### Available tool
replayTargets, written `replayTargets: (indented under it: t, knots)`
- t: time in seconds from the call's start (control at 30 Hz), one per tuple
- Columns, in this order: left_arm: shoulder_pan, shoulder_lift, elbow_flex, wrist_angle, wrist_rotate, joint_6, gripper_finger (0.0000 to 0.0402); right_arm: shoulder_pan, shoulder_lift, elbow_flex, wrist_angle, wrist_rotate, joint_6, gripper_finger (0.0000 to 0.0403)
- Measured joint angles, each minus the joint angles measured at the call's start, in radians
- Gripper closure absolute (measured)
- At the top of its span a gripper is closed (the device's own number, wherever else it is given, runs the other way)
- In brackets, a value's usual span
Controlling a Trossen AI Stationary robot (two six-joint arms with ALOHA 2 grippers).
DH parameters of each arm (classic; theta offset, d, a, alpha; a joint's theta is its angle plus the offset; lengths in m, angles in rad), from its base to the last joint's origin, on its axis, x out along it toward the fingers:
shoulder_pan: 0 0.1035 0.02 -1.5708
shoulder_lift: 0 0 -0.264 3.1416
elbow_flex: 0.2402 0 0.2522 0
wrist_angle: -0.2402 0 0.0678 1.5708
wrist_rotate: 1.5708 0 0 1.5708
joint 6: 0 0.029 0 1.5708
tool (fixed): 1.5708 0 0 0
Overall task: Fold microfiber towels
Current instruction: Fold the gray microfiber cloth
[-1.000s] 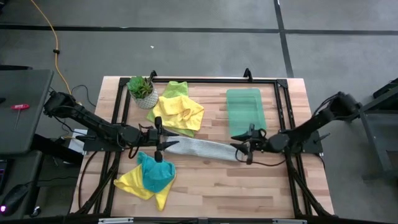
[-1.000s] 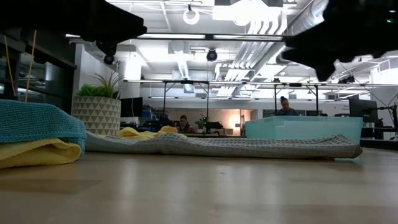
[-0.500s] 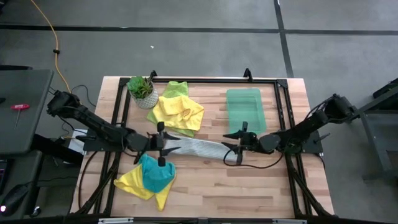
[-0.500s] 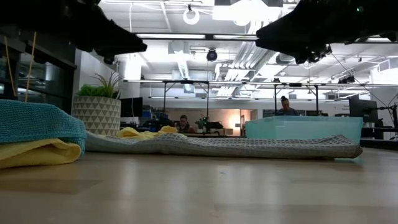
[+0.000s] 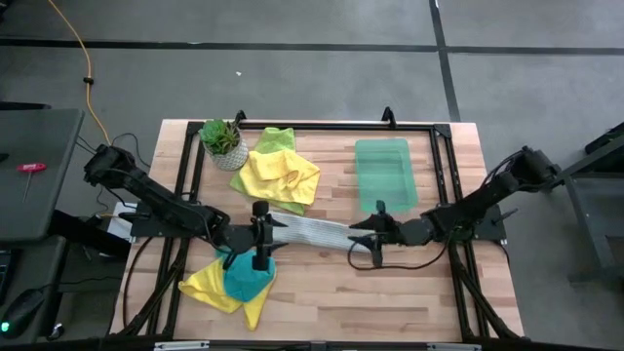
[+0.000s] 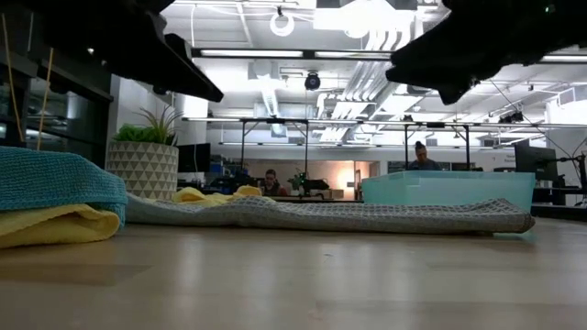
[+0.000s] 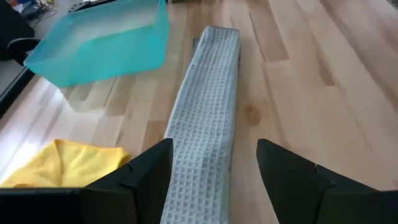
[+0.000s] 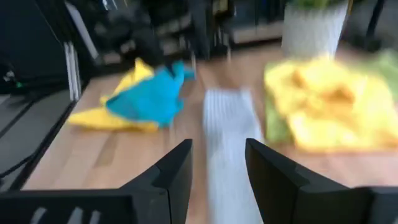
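Note:
A grey microfiber towel, folded into a long narrow strip, lies flat on the table between my two arms. My left gripper hovers open above the strip's left end; in the left wrist view its fingers stand on either side of the strip without touching it. My right gripper hovers open above the strip's right end, and the strip runs away between its fingers. In the low view the towel rests flat, with both grippers well above it.
A heap of yellow and lime towels lies at the far left beside a potted plant. A teal towel on a yellow one lies near the left front. A translucent green tray stands at the far right. Bare wood shows along the front edge.
My left gripper has moved lower over the grey strip's left end, has tipped up from pointing steeply down, and has opened wider. My right gripper has moved toward the table's left, over the strip's right end. The grey towel has stayed flat in place.

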Motion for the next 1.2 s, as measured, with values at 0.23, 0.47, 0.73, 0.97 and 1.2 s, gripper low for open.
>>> replayTargets:
  t: [0.23,0.47,0.73,0.97,1.2]
  knots:
    - [0.000,-0.005,0.000,-0.013,-0.007,0.007,0.0181,0.024,0.022,0.296,-0.935,0.027,0.623,0.0265]
    - [0.000,-0.005,0.000,-0.103,-0.031,-0.041,0.0181,0.149,0.034,0.371,-1.208,-0.015,1.003,0.0265]
    - [0.000,-0.005,0.000,-0.129,-0.034,-0.082,0.0181,0.268,0.063,0.307,-1.246,-0.023,1.397,0.0265]
    - [0.004,-0.005,0.000,-0.135,-0.035,-0.079,0.0181,0.226,0.122,0.196,-1.107,-0.028,1.532,0.0265]
    - [0.004,-0.005,0.000,-0.135,-0.035,-0.079,0.0181,0.180,0.116,0.156,-1.027,0.000,1.453,0.0235]
